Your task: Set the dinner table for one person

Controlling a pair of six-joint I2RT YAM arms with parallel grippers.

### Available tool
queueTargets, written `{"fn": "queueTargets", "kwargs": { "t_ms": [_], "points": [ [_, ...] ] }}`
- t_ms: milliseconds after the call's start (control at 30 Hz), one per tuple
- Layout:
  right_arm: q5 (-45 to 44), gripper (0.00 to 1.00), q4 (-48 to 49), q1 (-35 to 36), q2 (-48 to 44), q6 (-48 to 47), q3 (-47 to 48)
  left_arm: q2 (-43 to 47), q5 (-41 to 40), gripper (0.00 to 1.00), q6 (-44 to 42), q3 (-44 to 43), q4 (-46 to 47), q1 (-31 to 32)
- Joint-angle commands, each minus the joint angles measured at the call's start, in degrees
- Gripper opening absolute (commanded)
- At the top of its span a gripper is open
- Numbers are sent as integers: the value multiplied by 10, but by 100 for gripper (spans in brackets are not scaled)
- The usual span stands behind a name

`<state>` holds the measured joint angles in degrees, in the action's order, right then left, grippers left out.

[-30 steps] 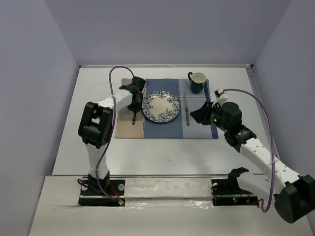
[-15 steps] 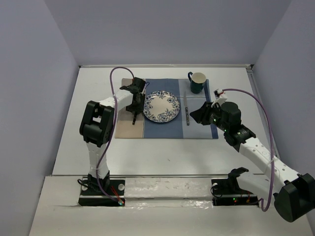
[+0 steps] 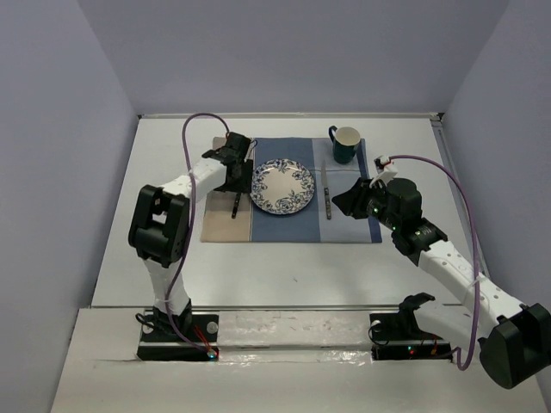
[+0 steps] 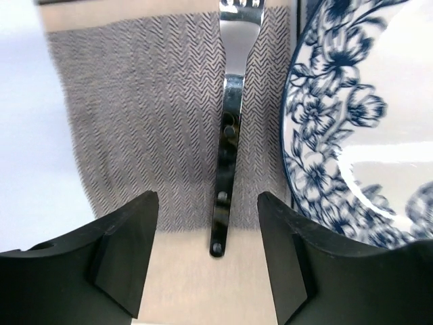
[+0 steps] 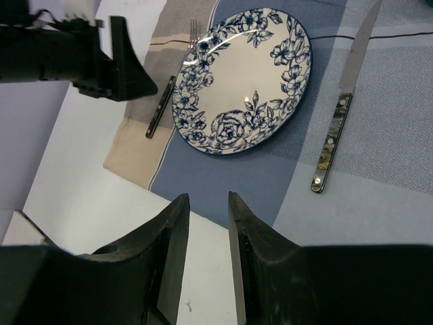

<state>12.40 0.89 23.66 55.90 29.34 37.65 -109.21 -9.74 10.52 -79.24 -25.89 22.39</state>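
The big flat white counter (image 3: 258, 267) lies under everything and spreads out far past the round white plate with blue flowers (image 3: 282, 188) on every side, up to the light purple walls (image 3: 60, 172). The plate sits in the middle of a blue-and-tan checked cloth mat (image 3: 344, 228). That mat lies flat on the counter.

A shiny metal fork with a dark handle (image 4: 226, 156) lies on the tan part of the mat, just left of the plate. A knife with a dark speckled handle (image 5: 335, 139) lies on the mat just right of the plate. A dark green mug with a pale inside (image 3: 345, 143) stands past the knife, at the mat's far right corner.

My left fingers (image 4: 208, 223) hang over the fork's handle, left of the plate. They are spread wide and hold nothing. My right fingers (image 5: 208, 203) are up off the mat, to the right of the plate and the knife. There is only a small gap between them, with nothing in it.
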Motion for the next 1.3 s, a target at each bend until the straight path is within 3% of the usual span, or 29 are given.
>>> {"fn": "queueTargets", "kwargs": {
  "t_ms": [0, 133, 200, 333, 367, 467, 567, 600, 833, 967, 1267],
  "points": [
    [-9, 35, 33, -2, -4, -14, -3, 148, -12, 75, 19, 23, 41, -3],
    [-2, 35, 34, -2, -12, -19, -4, 283, 30, 81, 24, 91, 118, -2],
    [12, 35, 28, -2, -26, -24, 0, 366, 46, 99, 22, 135, 155, -2],
    [-5, 38, 8, -2, -88, -36, 8, 484, 74, 99, 22, 202, 172, -2],
    [-9, 44, 4, -2, -112, -38, 10, 509, 75, 99, 21, 214, 178, -2],
    [-25, 79, 4, -2, -150, -28, 10, 627, 64, 99, 22, 275, 191, -2],
    [-39, 98, 8, -2, -173, -17, 11, 712, 49, 99, 23, 306, 214, -2],
    [-44, 100, 10, -2, -178, -16, 12, 731, 44, 99, 24, 325, 219, -2],
    [-87, 100, 11, -2, -195, -66, 35, 828, 48, 99, 9, 407, 274, -2],
    [-173, 100, -62, -2, -209, -82, 65, 846, 60, 99, 5, 409, 269, -2],
    [-193, 100, -55, -2, -261, -76, 68, 880, 86, 99, -2, 419, 278, -3]
  ]
}}
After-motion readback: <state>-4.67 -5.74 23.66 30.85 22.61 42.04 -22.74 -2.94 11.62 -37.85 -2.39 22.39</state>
